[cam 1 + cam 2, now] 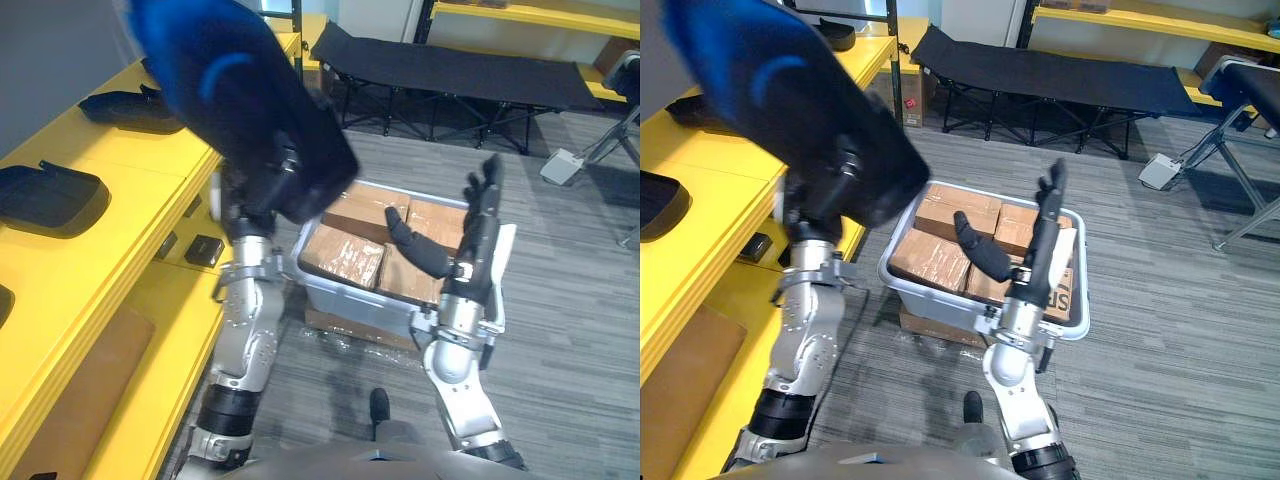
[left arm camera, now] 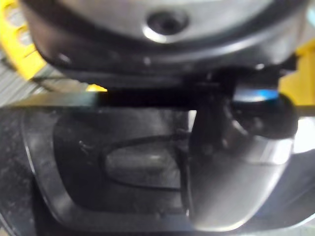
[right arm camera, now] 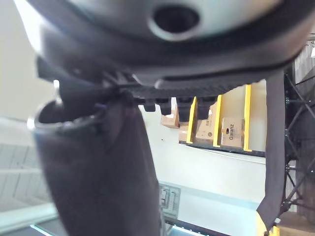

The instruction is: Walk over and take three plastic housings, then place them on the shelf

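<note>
My left hand (image 1: 272,190) pinched the housing (image 1: 225,90) at its edge; it looked light, stiff and slick. My right hand (image 1: 477,238) hung spread.

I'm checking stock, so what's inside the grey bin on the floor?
Brown taped boxes fill the grey bin. The housing held in the left hand covers one corner, the open right hand hides part, and whatever lies beneath the boxes is hidden.

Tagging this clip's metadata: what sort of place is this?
Probably a storeroom or warehouse-style test area: yellow shelves holding black housings, a bin of wrapped boxes, and a folding cot behind.
</note>
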